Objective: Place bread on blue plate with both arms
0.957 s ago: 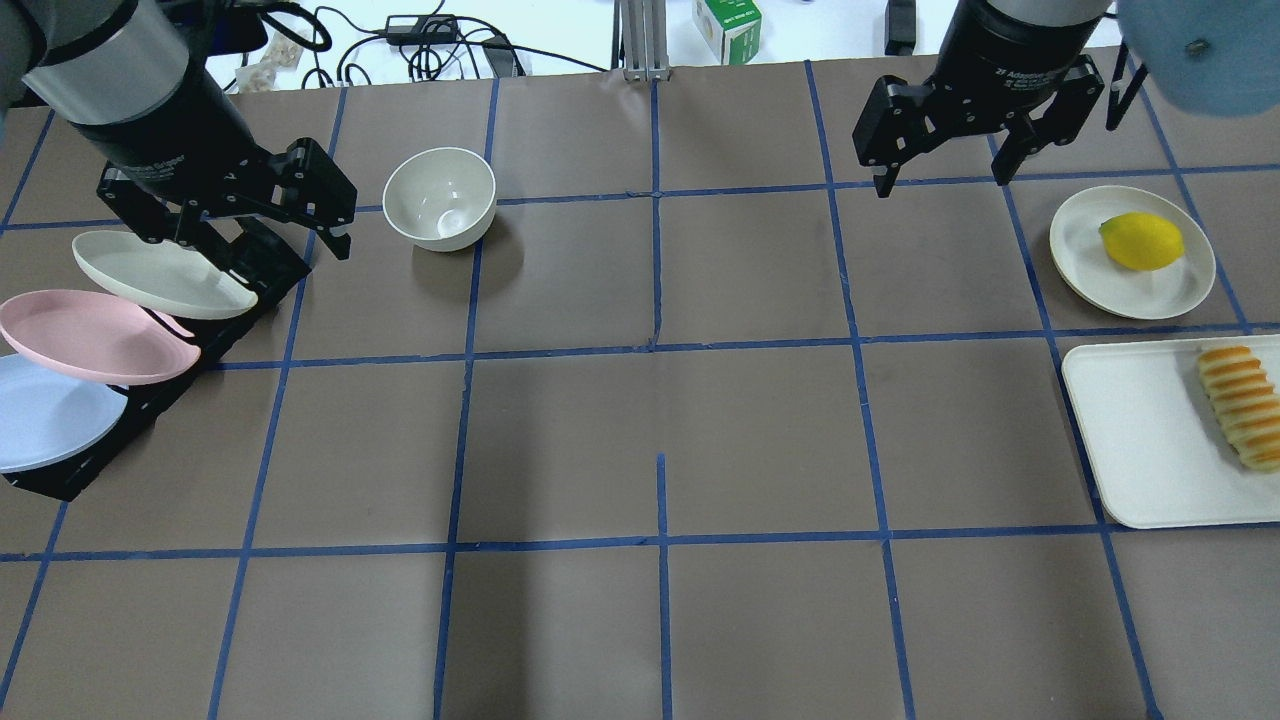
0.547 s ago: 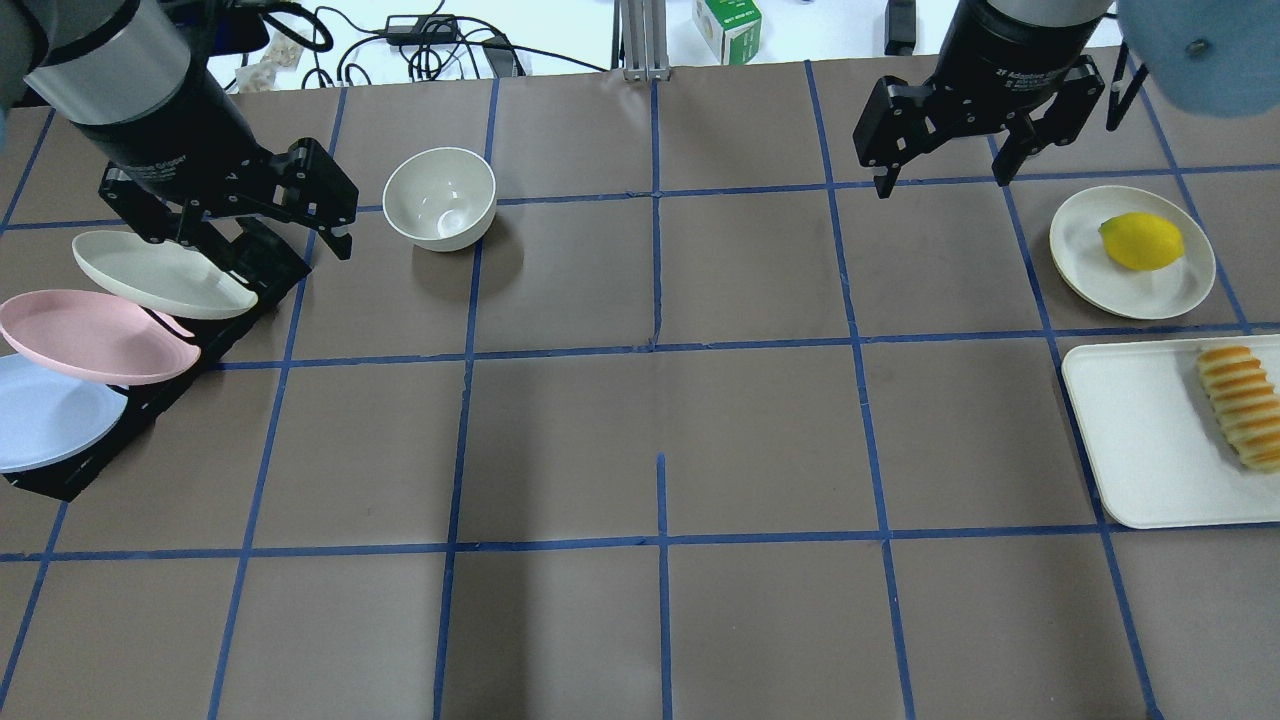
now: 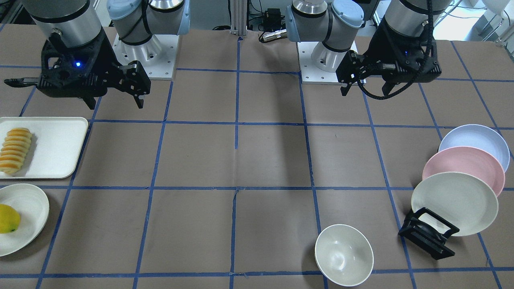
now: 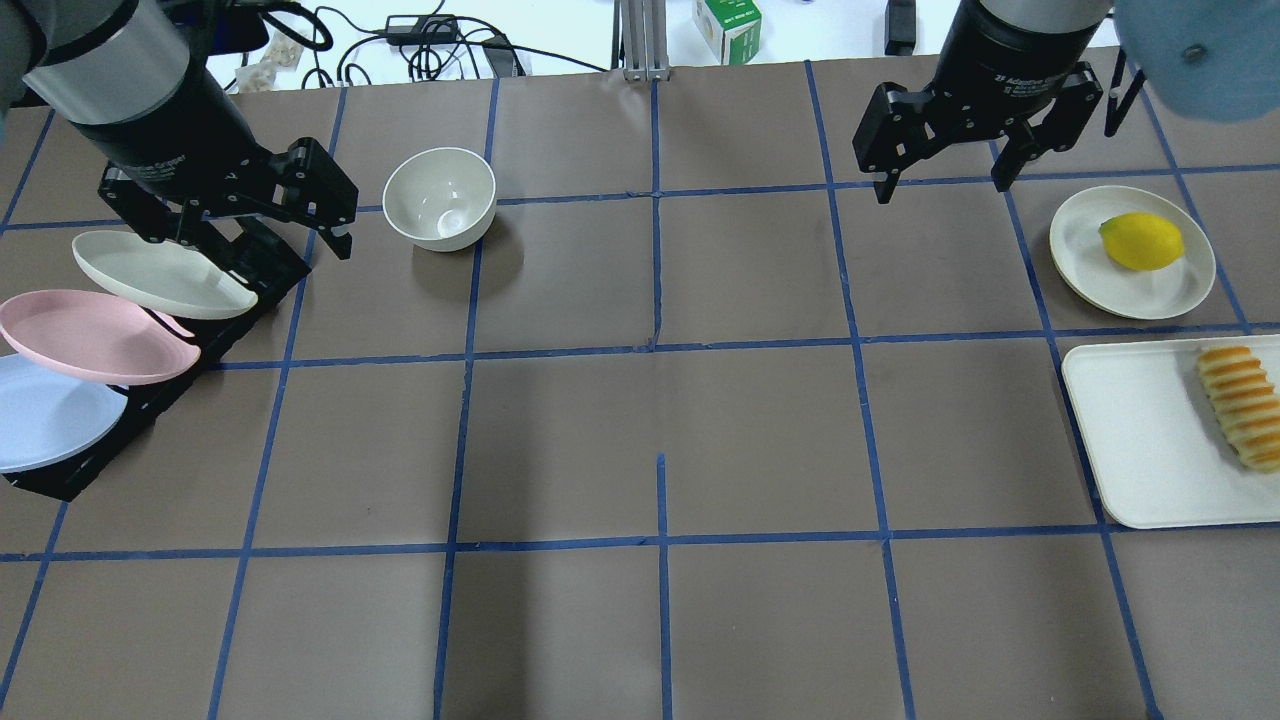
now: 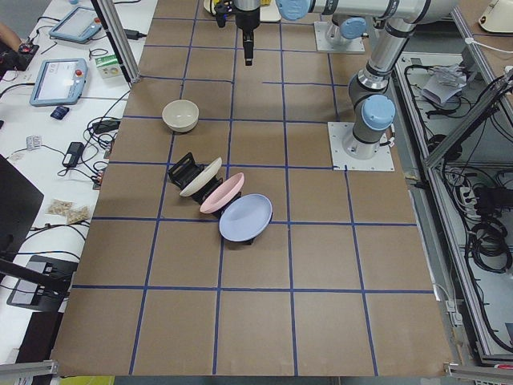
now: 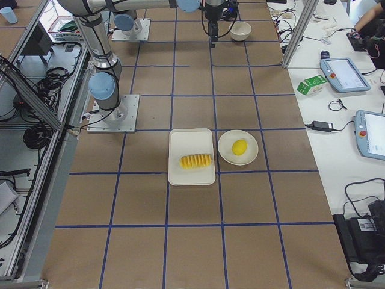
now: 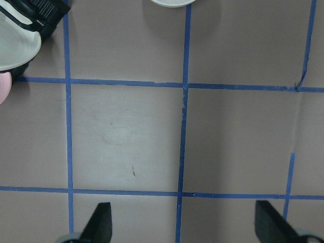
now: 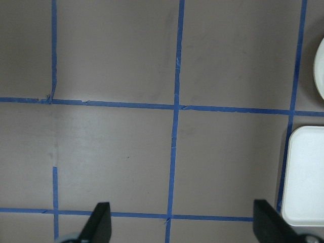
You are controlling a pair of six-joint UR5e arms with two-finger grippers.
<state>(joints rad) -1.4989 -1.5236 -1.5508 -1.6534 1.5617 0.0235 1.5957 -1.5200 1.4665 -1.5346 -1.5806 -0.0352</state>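
Observation:
The bread (image 4: 1243,405) is an orange and pale-yellow ridged loaf lying on a white tray (image 4: 1140,440) at the right edge; it also shows in the front view (image 3: 15,150). The blue plate (image 4: 40,415) leans in a black rack (image 4: 250,275) at the far left, nearest the robot, and shows in the front view (image 3: 474,140). My left gripper (image 4: 262,235) hovers open and empty above bare table, right of the rack and nearer the robot. My right gripper (image 4: 941,186) hovers open and empty at the far right, well away from the bread. Both wrist views show only bare table between open fingers.
A pink plate (image 4: 95,335) and a cream-white plate (image 4: 160,272) lean in the same rack. A white bowl (image 4: 440,197) stands beyond the left gripper. A lemon (image 4: 1140,240) lies on a small cream plate (image 4: 1180,285) beyond the tray.
My right gripper has shifted very slightly. My left gripper, the plates and the bread have not moved.

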